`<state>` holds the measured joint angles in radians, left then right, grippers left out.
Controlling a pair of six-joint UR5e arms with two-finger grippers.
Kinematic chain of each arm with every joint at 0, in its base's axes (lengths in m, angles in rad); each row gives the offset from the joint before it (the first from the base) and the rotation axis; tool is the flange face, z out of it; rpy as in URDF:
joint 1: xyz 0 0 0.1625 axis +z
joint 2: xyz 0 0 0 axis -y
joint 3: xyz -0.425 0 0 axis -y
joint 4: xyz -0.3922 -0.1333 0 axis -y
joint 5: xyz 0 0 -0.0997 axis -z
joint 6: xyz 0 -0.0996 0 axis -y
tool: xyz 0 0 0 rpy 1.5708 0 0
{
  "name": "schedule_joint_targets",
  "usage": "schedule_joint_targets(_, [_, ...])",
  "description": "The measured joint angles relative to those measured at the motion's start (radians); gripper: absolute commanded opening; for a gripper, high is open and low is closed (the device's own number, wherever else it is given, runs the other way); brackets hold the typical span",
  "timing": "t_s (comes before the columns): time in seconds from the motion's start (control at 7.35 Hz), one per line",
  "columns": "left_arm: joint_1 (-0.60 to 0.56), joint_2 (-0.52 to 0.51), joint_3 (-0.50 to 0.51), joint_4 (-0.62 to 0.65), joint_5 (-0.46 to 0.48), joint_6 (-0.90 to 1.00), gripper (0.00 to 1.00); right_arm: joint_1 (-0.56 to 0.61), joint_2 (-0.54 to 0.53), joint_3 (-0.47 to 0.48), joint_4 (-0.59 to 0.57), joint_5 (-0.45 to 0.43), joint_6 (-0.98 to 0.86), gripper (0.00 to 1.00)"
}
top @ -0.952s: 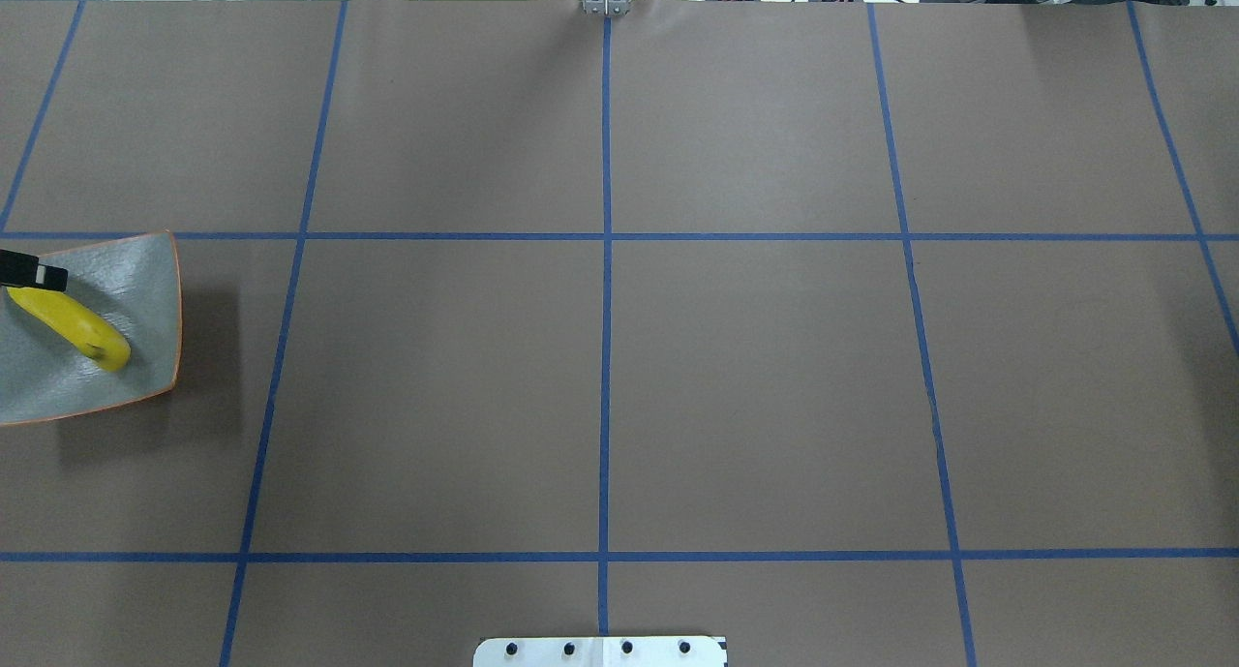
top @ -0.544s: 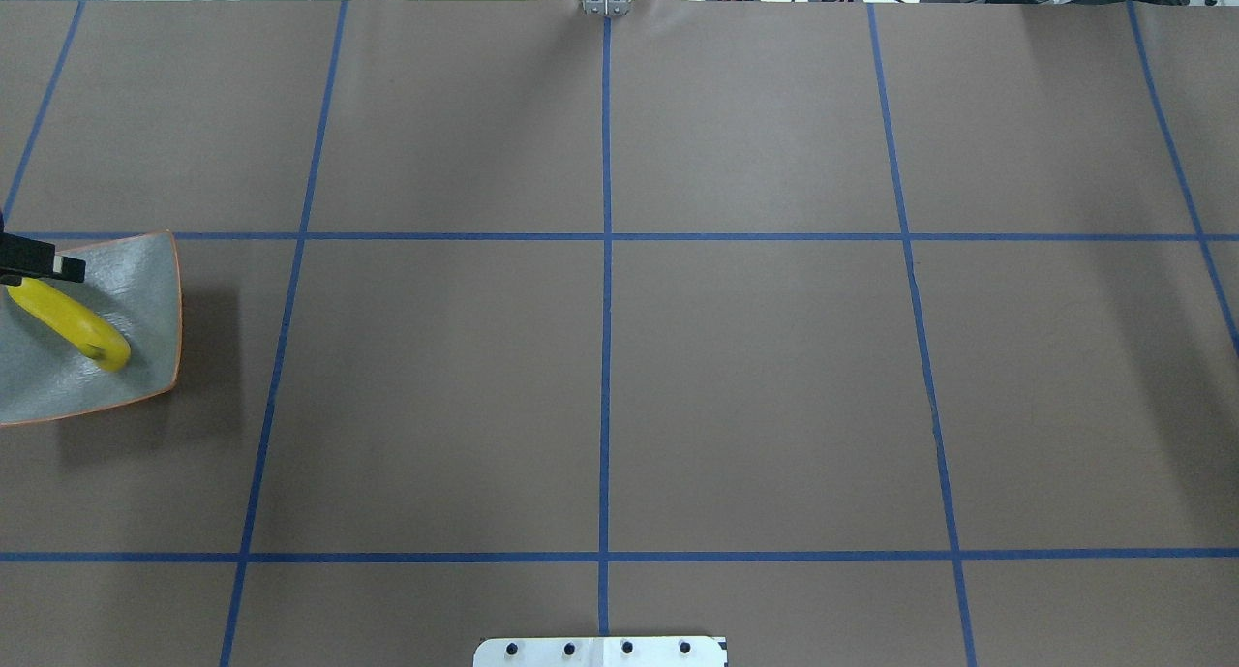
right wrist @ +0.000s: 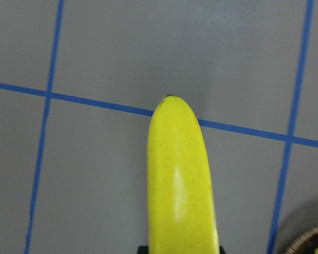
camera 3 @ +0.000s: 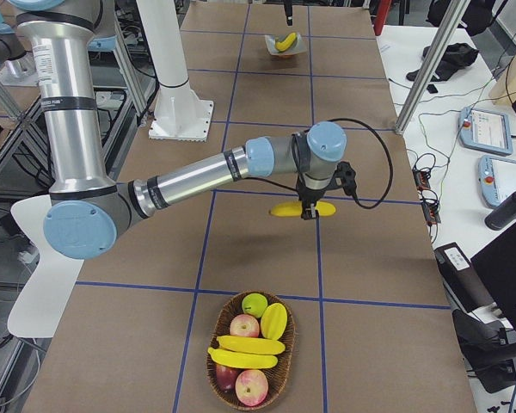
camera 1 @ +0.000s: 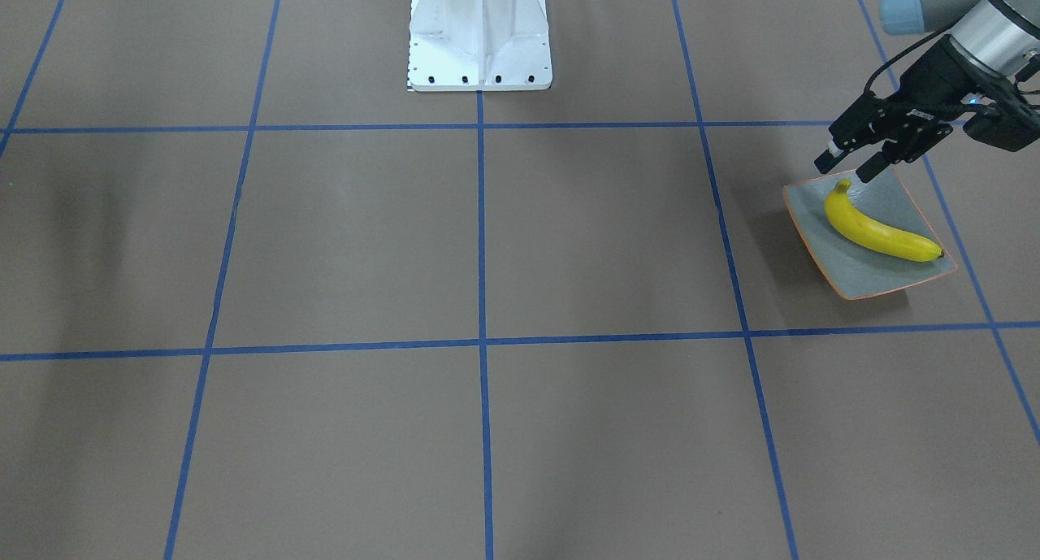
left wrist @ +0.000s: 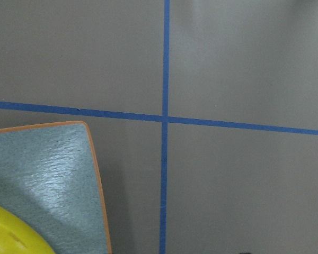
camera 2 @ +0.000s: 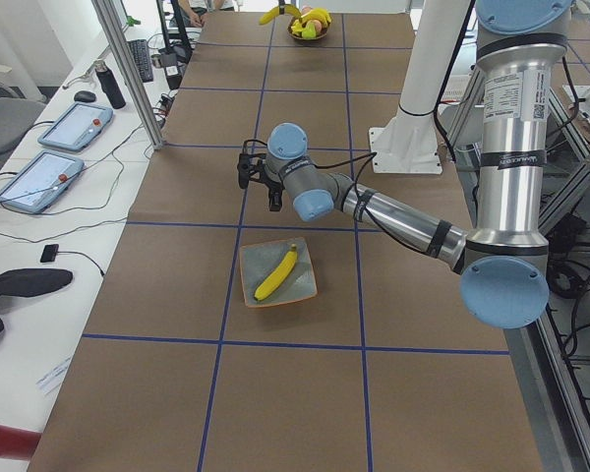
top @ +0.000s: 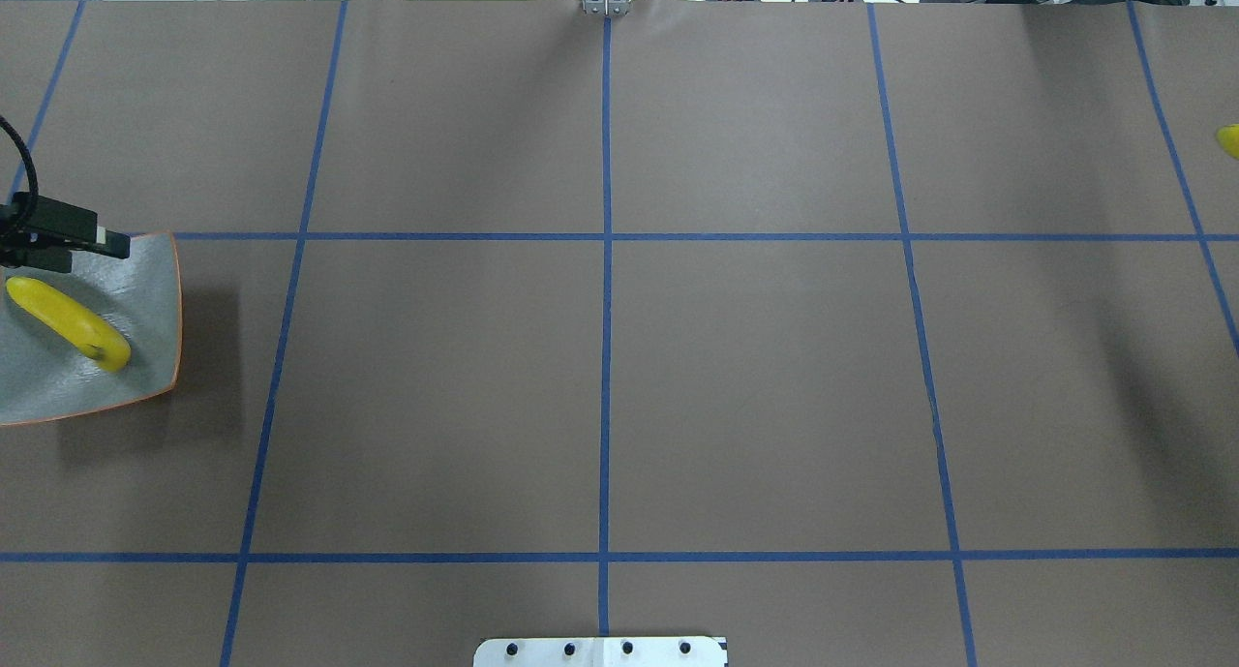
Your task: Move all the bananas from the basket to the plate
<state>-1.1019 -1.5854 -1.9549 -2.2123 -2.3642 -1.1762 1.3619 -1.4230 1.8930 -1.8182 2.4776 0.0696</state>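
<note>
One banana (camera 1: 877,231) lies diagonally on the grey-green plate (camera 1: 869,271), which shows at the left edge of the overhead view (top: 145,357). My left gripper (camera 1: 851,160) hovers open well above the plate's robot-side edge, beside the banana's stem, holding nothing. My right gripper (camera 3: 308,213) is shut on a second banana (camera 3: 303,208) and holds it level above the table, away from the basket (camera 3: 217,372). That banana (right wrist: 180,174) fills the right wrist view. Two more bananas (camera 3: 245,346) lie in the basket.
The basket also holds apples (camera 3: 251,387) and a green fruit (camera 3: 254,304). The robot's white base (camera 1: 479,32) stands at mid-table. Blue tape lines grid the brown table. Tablets and cables lie on a side desk (camera 2: 49,167).
My left gripper has drawn back from the banana's end toward the plate's far edge, leaving the banana lying on the plate. A banana tip has entered the overhead view's right edge.
</note>
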Motion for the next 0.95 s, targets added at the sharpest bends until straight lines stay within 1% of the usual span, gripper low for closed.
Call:
schedule_joint_targets(0.14, [0.009, -0.081, 0.017, -0.002, -0.004, -0.120, 0.84, -0.084, 0.060, 0.024, 0.014, 0.001, 0.098, 0.00])
schedule_joint_targets(0.27, [0.045, -0.182, 0.046, -0.002, -0.004, -0.249, 0.84, -0.168, 0.125, 0.038, 0.025, -0.005, 0.198, 0.00])
schedule_joint_targets(0.41, [0.098, -0.276, 0.082, 0.000, -0.004, -0.352, 0.99, -0.239, 0.186, 0.048, 0.033, -0.016, 0.291, 0.00])
schedule_joint_targets(0.54, [0.147, -0.353, 0.118, 0.000, -0.004, -0.426, 0.99, -0.297, 0.238, 0.053, 0.052, -0.025, 0.384, 0.00])
schedule_joint_targets(0.68, [0.188, -0.409, 0.142, -0.001, -0.002, -0.472, 0.99, -0.348, 0.271, 0.051, 0.101, -0.030, 0.476, 0.00])
schedule_joint_targets(0.95, [0.247, -0.517, 0.190, -0.003, 0.005, -0.584, 0.99, -0.444, 0.306, 0.036, 0.253, -0.064, 0.672, 0.00])
